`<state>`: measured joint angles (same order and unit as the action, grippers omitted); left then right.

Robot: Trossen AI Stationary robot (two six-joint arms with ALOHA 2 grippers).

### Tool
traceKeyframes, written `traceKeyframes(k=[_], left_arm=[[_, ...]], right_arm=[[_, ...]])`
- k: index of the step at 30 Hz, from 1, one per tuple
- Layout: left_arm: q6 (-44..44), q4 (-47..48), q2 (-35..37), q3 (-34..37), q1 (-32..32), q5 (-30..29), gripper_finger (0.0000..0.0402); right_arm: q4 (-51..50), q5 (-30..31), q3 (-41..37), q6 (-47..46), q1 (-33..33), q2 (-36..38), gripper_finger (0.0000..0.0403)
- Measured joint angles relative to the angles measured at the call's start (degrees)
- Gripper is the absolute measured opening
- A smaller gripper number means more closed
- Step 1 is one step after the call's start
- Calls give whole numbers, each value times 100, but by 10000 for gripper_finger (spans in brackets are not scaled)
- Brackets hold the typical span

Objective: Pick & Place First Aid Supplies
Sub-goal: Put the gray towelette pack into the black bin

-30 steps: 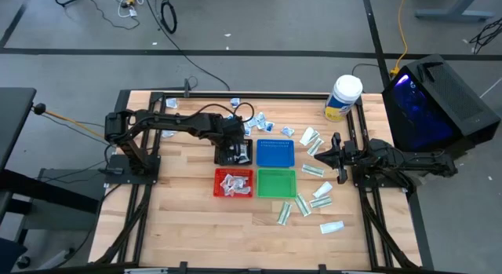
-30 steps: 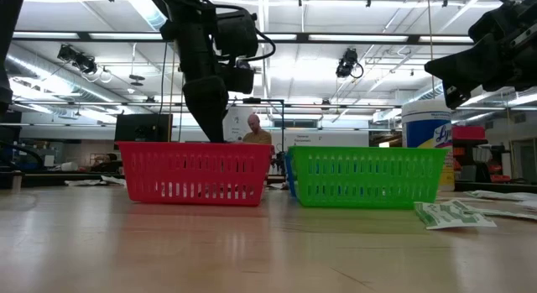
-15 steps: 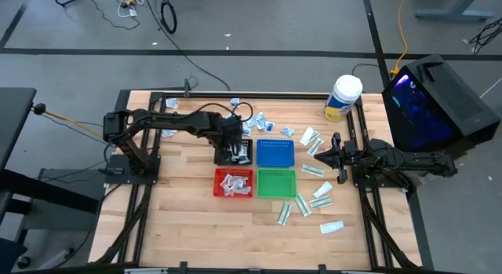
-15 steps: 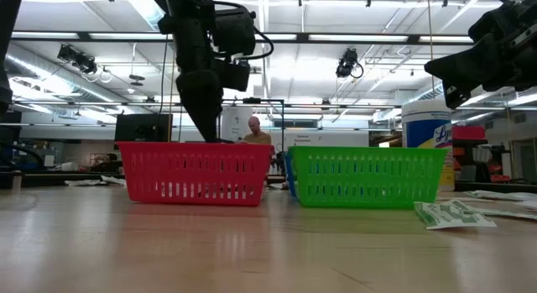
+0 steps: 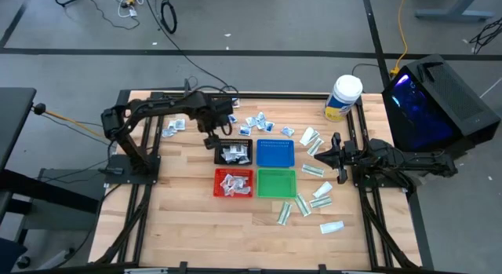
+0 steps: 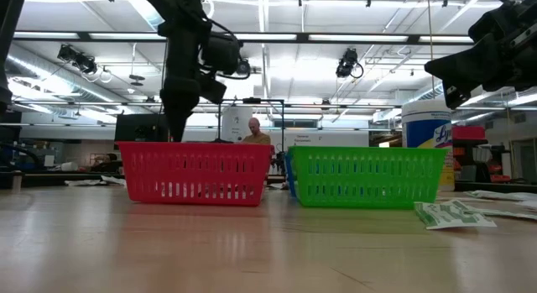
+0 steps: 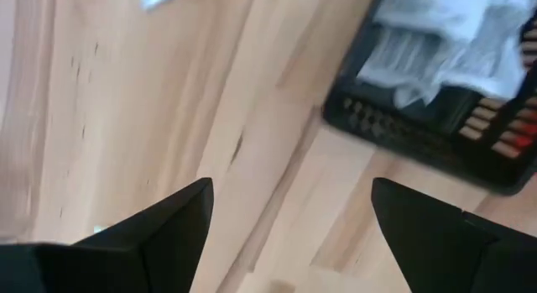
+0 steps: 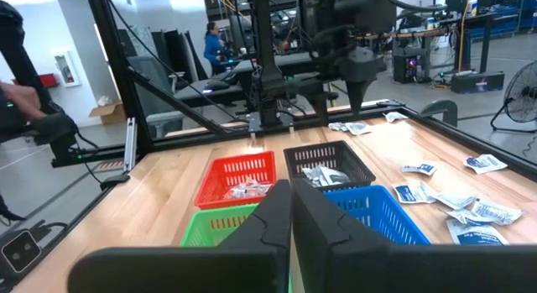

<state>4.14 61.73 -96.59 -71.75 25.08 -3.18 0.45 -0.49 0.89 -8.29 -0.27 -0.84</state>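
Grey concrete floor (image 5: 259, 66) surrounds the wooden table (image 5: 188, 219), with black cables (image 5: 169, 15) trailing across it. Long ceiling strip lights (image 6: 336, 37) brighten the workshop, where a person (image 6: 254, 129) sits behind distant benches

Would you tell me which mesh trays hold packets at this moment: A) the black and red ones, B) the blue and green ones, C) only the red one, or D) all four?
A: white packets lie in the black tray and the red tray, while the blue tray and green tray show none.

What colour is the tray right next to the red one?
Green: the green tray beside the red tray, clearest in the low view.
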Motion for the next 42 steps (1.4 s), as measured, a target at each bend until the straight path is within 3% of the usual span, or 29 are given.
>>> traceKeyframes(k=[9,17,24,34,42], left_arm=[[482,587,218,7,863,-22,332],[898,547,744,519,1444,-260,332],[1428,127,1056,994,1962,-42,332],[1520,-217,1123,1222,2132,-109,351],[2852,-238,1123,1222,2167,-553,396]], right_arm=[[0,2,2,2,-2,0,18],[-1,1,1,1,-2,0,18],[0,2,2,2,-1,1,18],[0,2,0,0,0,2,18],[0,2,0,2,-2,0,18]])
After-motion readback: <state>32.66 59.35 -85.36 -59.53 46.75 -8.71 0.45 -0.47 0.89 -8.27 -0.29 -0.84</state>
